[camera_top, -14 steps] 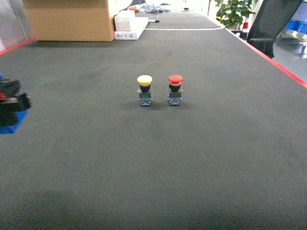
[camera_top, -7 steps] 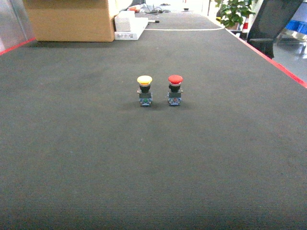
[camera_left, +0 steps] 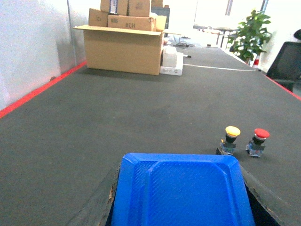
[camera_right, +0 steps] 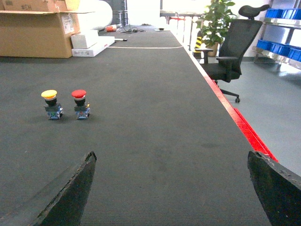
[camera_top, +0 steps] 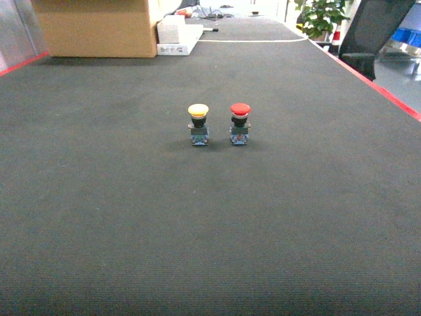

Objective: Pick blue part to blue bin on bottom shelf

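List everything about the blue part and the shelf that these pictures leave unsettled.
- Blue part: left wrist view only; it fills the bottom edge, so its lower half and the left claw's grip are cut off.
- Head view: neither claw nor the blue part appears.
- Shelf and blue bins: cut off at the right edge of the right wrist view.
- Right claw: open, only its finger tips show.

Only the yellow push button (camera_top: 198, 123) and red push button (camera_top: 240, 122) stand mid-surface (camera_top: 210, 224), just beside each other; I can pass all around them; cardboard boxes (camera_top: 92, 26) block the far left
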Controlling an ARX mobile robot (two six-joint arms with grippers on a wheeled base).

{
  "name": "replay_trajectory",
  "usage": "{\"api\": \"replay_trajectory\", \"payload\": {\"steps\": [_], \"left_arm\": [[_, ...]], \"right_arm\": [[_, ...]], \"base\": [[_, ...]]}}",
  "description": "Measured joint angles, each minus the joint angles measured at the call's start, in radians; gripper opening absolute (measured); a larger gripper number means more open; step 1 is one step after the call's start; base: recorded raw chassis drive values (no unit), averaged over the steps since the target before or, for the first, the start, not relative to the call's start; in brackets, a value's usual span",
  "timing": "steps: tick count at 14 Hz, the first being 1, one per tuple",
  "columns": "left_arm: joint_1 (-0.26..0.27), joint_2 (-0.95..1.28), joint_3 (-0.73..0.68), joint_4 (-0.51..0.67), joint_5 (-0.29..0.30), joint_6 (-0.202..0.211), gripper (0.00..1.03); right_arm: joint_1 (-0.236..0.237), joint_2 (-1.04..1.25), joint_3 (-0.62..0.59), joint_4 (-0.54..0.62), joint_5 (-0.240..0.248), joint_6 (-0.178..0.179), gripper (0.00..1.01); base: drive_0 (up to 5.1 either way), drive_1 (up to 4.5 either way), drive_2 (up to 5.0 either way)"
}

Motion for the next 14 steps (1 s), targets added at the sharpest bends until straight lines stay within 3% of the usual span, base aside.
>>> {"api": "replay_trajectory", "payload": {"steps": [2,5,14], "left_arm": [[0.047,-0.083,0.0,-0.081,0.008,0.0,0.45],[0.135,-0.106,0.0,-0.115,0.093,0.006,0.45],[0.133,-0.107,0.0,-0.116,0.106,0.007,0.45]], "right_arm": [[0.0,0.0,0.0,0.0,0.0,0.0,0.98],[0.0,0.0,0.0,0.0,0.0,0.0,0.98],[0.0,0.0,0.0,-0.001,0.0,0.0,0.98]], "base": [[0.0,0.0,0.0],[0.0,0.0,0.0],[0.0,0.0,0.0]]}}
